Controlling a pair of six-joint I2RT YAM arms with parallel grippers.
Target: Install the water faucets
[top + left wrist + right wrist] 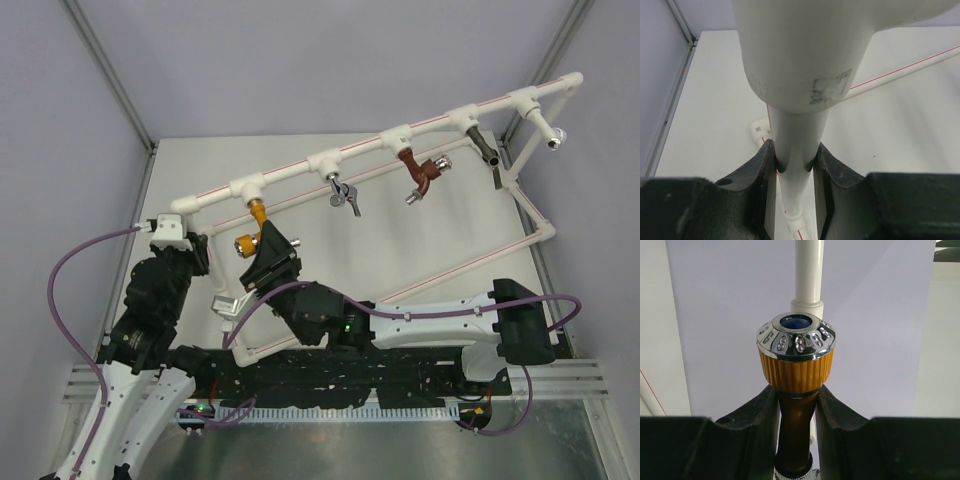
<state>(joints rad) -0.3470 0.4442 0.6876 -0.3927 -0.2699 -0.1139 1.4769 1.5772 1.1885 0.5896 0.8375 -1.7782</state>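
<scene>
Right wrist view: grips the orange tap (795, 425) below its silver knob (795, 342) with the right jaws. Clamps the white pipe (796, 145) between the left jaws.

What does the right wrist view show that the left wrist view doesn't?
Only the right wrist view: the orange-yellow faucet, its silver knob with a blue centre, clamped in the right hand. Only the left wrist view: the left hand gripping a white pipe below a wide fitting. Both: a hand shut on its part, with white piping in view.
</scene>
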